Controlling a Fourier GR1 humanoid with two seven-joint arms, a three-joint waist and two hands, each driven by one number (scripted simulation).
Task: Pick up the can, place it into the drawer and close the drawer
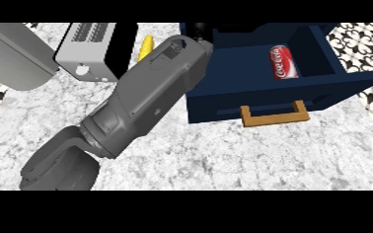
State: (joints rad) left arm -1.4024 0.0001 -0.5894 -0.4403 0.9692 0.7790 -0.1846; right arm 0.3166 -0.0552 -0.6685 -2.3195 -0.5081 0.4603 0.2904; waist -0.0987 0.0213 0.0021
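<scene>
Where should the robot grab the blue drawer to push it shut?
Probably by the brown handle on the drawer's front panel, coming from the front, the view's lower side. It is a wide bar standing out from the panel with a gap behind, so fingers could wrap it. The can already lies inside.
</scene>
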